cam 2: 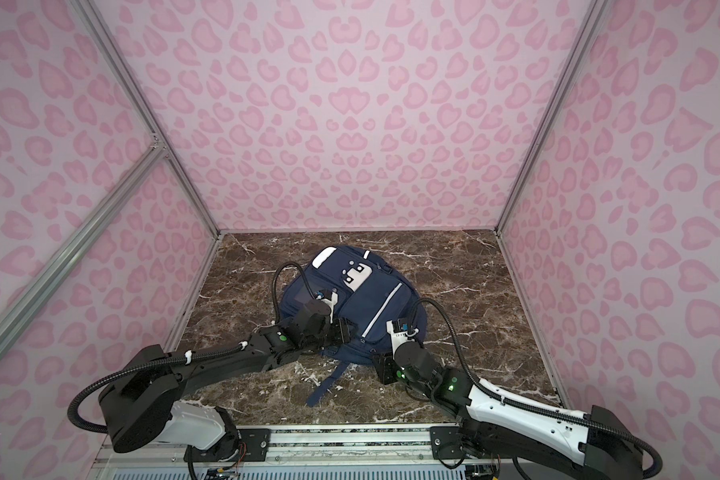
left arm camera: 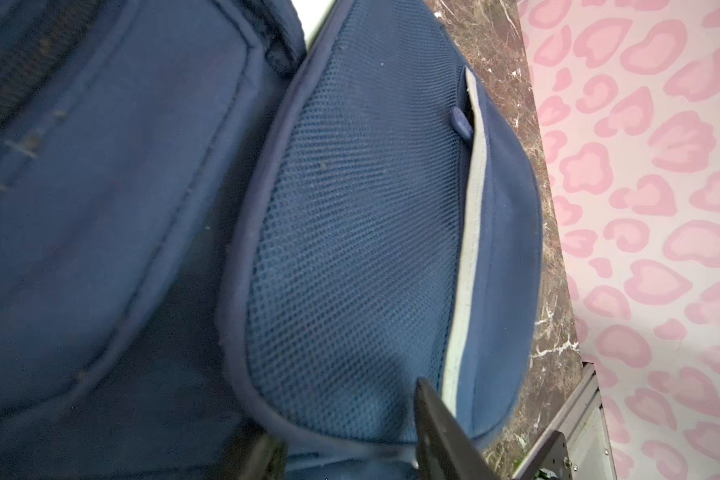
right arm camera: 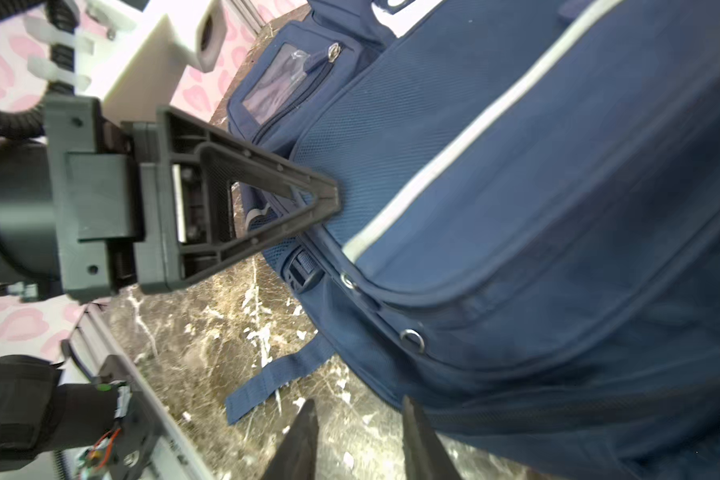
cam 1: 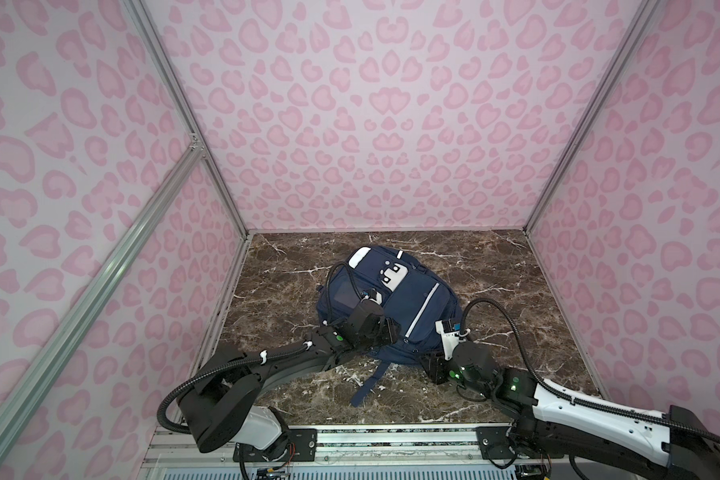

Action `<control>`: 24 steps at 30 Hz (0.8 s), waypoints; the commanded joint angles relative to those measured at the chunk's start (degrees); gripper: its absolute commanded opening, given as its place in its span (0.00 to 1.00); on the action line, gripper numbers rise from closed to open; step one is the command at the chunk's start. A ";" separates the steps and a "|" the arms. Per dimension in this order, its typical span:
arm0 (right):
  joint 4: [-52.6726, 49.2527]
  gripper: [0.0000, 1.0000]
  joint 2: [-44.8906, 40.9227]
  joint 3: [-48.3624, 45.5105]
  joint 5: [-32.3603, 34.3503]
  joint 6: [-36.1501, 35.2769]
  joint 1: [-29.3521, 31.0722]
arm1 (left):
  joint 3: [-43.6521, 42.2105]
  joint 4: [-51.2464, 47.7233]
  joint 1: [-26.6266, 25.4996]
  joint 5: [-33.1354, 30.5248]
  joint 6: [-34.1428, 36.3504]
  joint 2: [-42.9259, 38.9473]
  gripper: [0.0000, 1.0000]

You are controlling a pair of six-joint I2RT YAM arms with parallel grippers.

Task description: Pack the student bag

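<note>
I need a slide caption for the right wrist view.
Right gripper open beside the student bag; left gripper at its mesh panel.

A: Black-linked left arm: white plastic base shell, white zip ties, round green light.
B: White-shelled right arm: black corrugated cable hose. Also left gripper: black ribbed triangular plastic.

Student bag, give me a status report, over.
Left gripper open, tips against mesh of the student bag. Right gripper open, empty, beside its near edge. Bag lies front up on marble table. Loose strap trails between the arms.
</note>
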 commanded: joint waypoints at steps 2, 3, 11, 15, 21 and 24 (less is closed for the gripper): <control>7.67 0.37 5.77 1.28 4.85 0.87 1.17 | 0.42 3.40 -0.06 0.05 -1.27 0.81 0.42; 7.75 0.37 7.54 2.38 4.99 0.46 1.13 | 0.36 3.32 -0.05 0.18 -1.30 0.90 0.39; 6.82 0.42 20.96 8.83 9.61 0.90 1.10 | -0.56 3.28 -0.05 0.00 -1.57 1.09 0.30; 6.23 0.42 23.54 9.05 11.76 2.73 1.42 | -0.44 3.28 -0.10 0.34 -1.71 1.87 0.25; 10.01 0.37 27.40 9.84 13.93 0.94 1.36 | -0.18 3.89 -0.03 1.51 -1.91 2.34 0.18; 12.10 0.28 29.78 10.70 14.67 -0.47 1.52 | -0.60 4.44 0.12 2.46 -2.61 2.45 0.15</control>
